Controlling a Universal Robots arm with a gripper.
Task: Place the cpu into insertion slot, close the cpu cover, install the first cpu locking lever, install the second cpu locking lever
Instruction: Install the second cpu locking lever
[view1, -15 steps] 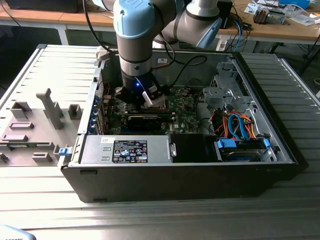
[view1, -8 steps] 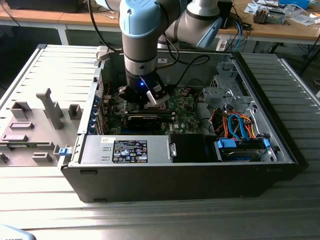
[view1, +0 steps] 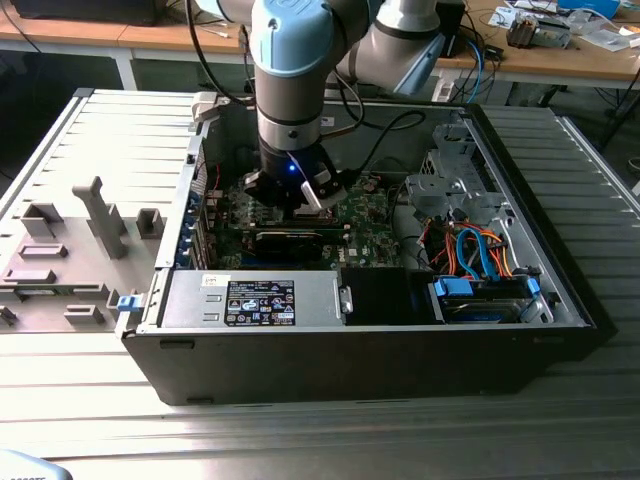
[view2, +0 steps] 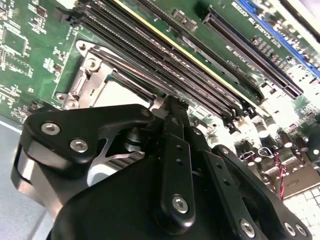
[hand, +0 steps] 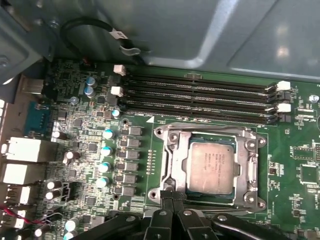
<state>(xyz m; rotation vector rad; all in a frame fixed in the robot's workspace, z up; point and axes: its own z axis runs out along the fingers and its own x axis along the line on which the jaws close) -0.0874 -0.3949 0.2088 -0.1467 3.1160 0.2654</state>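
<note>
Your open computer case (view1: 560, 300) lies on a ribbed metal surface (view1: 300, 440); wooden desks (view1: 560, 62) stand behind. On its motherboard (hand: 90, 150), the cpu (hand: 212, 165) sits in the socket beneath the cpu cover (hand: 172, 165). Your fingers (hand: 172, 196) are pressed together, holding nothing, touching the socket's edge.

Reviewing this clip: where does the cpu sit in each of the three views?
Exterior view: hidden under the claw inside the case.
First wrist view: the cpu lies framed by the cpu cover, beside the memory slots.
Second wrist view: a pale corner just past the claw.
Shared landmark: the memory slots.
</note>
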